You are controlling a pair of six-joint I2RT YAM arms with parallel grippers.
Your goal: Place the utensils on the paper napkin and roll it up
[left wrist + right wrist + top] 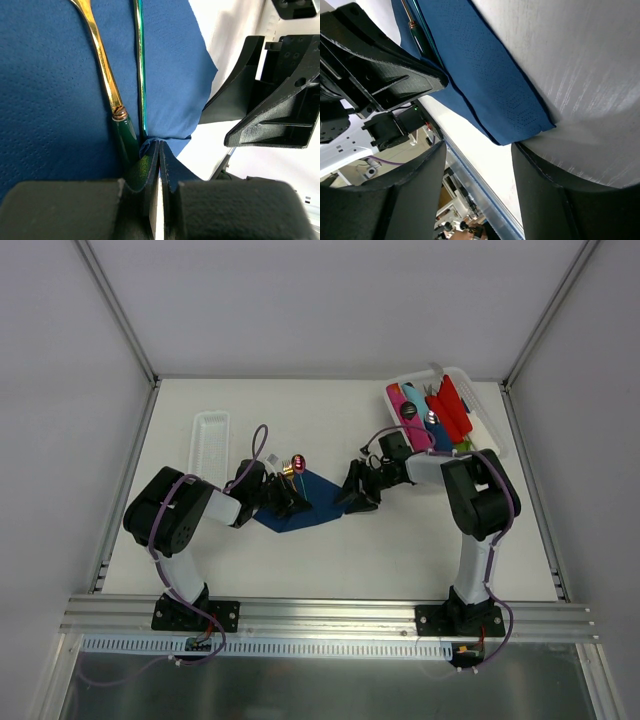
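The dark navy paper napkin (312,512) lies mostly flat on the table between my two grippers. The utensils (296,466) rest on its far edge, their reddish heads sticking out past it. In the left wrist view a gold utensil with a dark green end (102,55) and a thin teal one (140,65) lie on the napkin (50,100). My left gripper (288,502) (159,147) is shut on a fold of the napkin's edge. My right gripper (352,498) (477,147) is open, with the napkin's corner (520,127) by its jaws.
A narrow white tray (210,435) lies at the back left. A white bin (490,430) with pink, red and blue plastic items stands at the back right, beside the right arm. The grippers are a short way apart, facing each other.
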